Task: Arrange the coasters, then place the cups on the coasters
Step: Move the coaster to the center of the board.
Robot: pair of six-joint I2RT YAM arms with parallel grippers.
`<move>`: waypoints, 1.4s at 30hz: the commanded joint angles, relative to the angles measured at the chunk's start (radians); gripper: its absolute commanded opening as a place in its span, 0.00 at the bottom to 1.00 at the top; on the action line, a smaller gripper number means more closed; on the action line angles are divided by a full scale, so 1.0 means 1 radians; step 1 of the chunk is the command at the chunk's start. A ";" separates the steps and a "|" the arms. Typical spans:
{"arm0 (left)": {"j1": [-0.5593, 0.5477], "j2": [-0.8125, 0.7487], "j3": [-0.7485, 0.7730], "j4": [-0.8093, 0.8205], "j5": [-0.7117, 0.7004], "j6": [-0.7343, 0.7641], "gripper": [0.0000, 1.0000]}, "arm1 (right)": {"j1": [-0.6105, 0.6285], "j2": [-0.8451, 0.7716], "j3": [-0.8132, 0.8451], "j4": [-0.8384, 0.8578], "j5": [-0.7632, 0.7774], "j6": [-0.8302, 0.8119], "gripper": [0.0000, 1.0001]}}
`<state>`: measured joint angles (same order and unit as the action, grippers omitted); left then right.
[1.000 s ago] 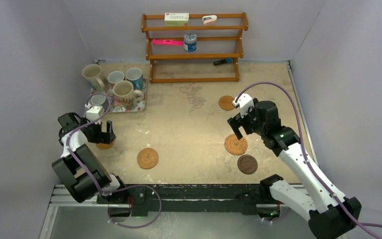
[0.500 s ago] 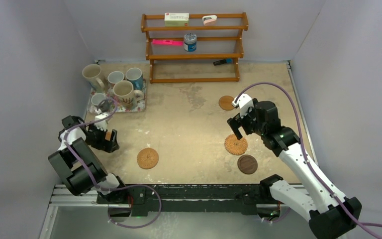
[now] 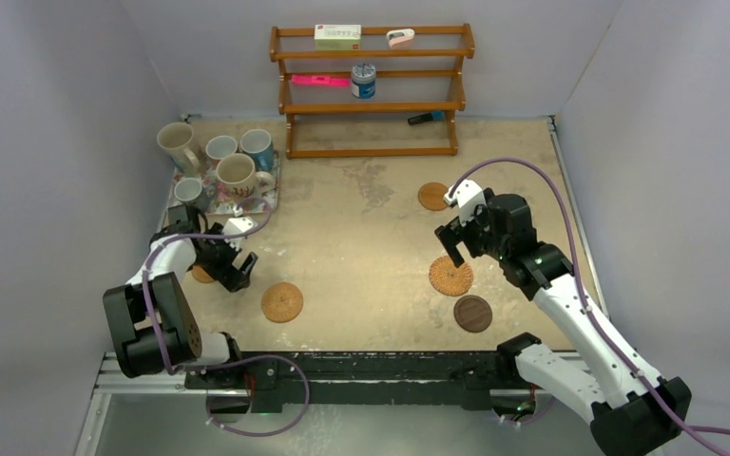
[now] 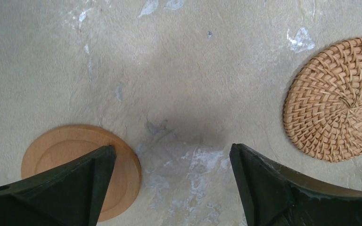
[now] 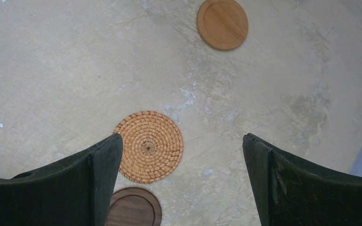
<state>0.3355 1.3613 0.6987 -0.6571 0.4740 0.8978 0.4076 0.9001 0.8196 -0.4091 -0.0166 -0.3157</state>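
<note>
**Both end effectors open over the coasters; mugs on the tray**

**Left arm.** The left end effector (image 3: 236,270) hangs low over the bench (image 3: 361,237) near its left edge. Its jaws are spread wide and hold nothing. In the left wrist view one finger covers part of a smooth tan coaster (image 4: 66,148); whether it touches the coaster cannot be told. A woven coaster (image 4: 341,99) lies apart from it, along the near edge toward the middle.

**Right arm.** The right end effector (image 3: 451,252) is also spread wide and empty, above the right half of the bench. Below it lies a second woven coaster (image 5: 148,146). A dark brown wooden coaster (image 5: 134,209) lies just beside that one, toward the near edge. A second smooth tan coaster (image 5: 222,23) lies well apart, toward the far edge.

**Mugs.** Five mugs stand upright on or at a floral tray (image 3: 252,201) near the far left corner, well apart from every coaster:
- cream mug (image 3: 175,142)
- white mug (image 3: 220,147)
- blue mug (image 3: 258,145)
- second cream mug (image 3: 237,173)
- small grey mug (image 3: 188,190)
</note>
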 commanded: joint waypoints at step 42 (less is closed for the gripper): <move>-0.947 0.326 0.354 0.113 -0.144 -0.335 1.00 | 0.017 0.003 -0.027 0.038 0.056 -0.018 0.99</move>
<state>-0.5594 1.6489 0.9977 -0.5621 0.3153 0.5850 0.4191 0.8955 0.7959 -0.3977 0.0151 -0.3233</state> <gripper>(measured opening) 0.998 0.987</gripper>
